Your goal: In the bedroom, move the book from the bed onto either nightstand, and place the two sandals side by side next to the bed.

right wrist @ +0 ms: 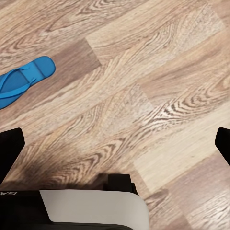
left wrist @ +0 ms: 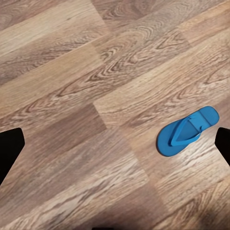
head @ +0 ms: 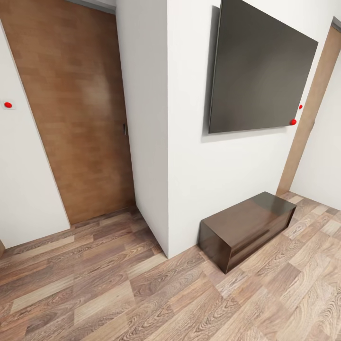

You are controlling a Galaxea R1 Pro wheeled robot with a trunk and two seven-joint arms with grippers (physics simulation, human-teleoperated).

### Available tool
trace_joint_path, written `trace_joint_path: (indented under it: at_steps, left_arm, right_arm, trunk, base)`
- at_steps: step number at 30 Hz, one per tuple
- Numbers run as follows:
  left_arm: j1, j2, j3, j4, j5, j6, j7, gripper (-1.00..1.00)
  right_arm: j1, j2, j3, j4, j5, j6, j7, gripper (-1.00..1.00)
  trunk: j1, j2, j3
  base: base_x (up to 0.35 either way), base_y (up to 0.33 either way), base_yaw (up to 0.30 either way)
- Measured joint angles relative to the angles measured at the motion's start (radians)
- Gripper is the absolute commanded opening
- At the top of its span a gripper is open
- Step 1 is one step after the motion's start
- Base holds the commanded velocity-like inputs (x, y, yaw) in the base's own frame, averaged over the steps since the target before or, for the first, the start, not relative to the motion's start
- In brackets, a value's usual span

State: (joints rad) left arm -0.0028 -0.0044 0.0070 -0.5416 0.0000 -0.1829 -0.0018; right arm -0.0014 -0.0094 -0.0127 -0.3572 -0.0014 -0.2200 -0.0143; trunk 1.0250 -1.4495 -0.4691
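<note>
While the head camera faces a wall corner, both wrist cameras look down at a blue flip-flop on the floor.

Room: white walls [head: 189,180] meeting at a projecting corner near the middle of the head view.
Door: a brown wooden door [head: 76,109] set back in a recess on the robot's left side of that corner, with a small handle at its edge.
Second door: a narrow strip of another brown door [head: 310,118] at the far right of the head view.
Screen: a large dark flat panel [head: 260,71] mounted on the wall to the right of the corner.
Red dots: one on the white wall left of the recess [head: 7,104], two by the lower right corner of the screen [head: 293,122].
Cabinet: a low dark-brown cabinet [head: 246,229] with a glossy top, standing on the floor against the wall under the screen; a drawer line shows on its front.
Floor: mixed-tone wood planks [head: 142,293].
Sandal: one blue flip-flop [left wrist: 186,131] lying flat on the planks, strap up, well apart from the fingers in the left wrist view; a flip-flop [right wrist: 21,80] also lies at the edge of the right wrist view.
Left gripper [left wrist: 115,143]: spread wide, nothing between its dark fingertips [left wrist: 9,148].
Right gripper [right wrist: 115,146]: spread wide, empty, dark fingertips [right wrist: 9,148] at the two sides.
Robot base: a white and black part [right wrist: 86,208] over the planks in the right wrist view.
</note>
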Motion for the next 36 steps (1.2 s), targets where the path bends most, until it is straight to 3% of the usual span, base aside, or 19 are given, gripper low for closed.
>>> trace_joint_path:
  at_steps: [7, 36]
  left_arm:
    - [0.000, 0.000, 0.000, 0.000, 0.000, 0.000, 0.000, 1.00]
    - [0.000, 0.000, 0.000, 0.000, 0.000, 0.000, 0.000, 1.00]
  right_arm:
    - [0.000, 0.000, 0.000, 0.000, 0.000, 0.000, 0.000, 1.00]
    - [0.000, 0.000, 0.000, 0.000, 0.000, 0.000, 0.000, 1.00]
  trunk:
    - [0.000, 0.000, 0.000]
    - [0.000, 0.000, 0.000]
  base:
    - [0.000, 0.000, -0.073]
    - [0.000, 0.000, -0.196]
